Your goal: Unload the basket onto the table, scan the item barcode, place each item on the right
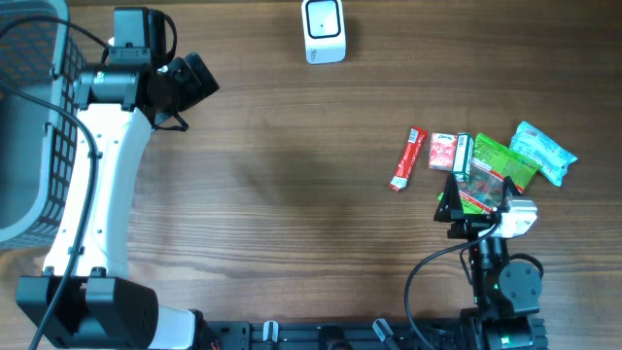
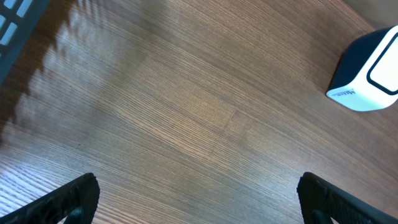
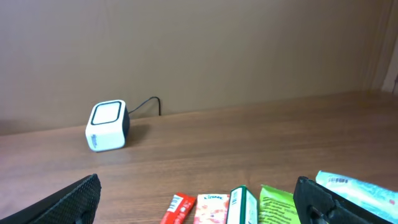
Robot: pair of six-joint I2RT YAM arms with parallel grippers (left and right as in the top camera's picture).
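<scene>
Brown wood-grain surface point(image 1: 292, 194) fills the overhead view. Grey plastic mesh basket point(image 1: 60, 126) at left edge, partly cut off by the frame. Contents: cannot tell; a black cable crosses over it.

Left gripper point(image 2: 198, 196) upper left, beside the basket: jaws spread wide, empty, only bare surface below. Right gripper point(image 3: 199, 198) lower right, at the near edge of the item cluster: jaws spread wide, nothing grasped.

White cube-shaped barcode scanner point(image 1: 324, 29) with dark sides, top centre, well apart from the items.

Items lie on the surface right of centre, in a row:
- light blue crinkled packet point(image 1: 544, 153), rightmost
- green foil packet point(image 1: 501, 160)
- narrow green-and-white box point(image 1: 464, 156)
- pink-and-white sachet point(image 1: 443, 152)
- red stick sachet point(image 1: 409, 158), leftmost
</scene>
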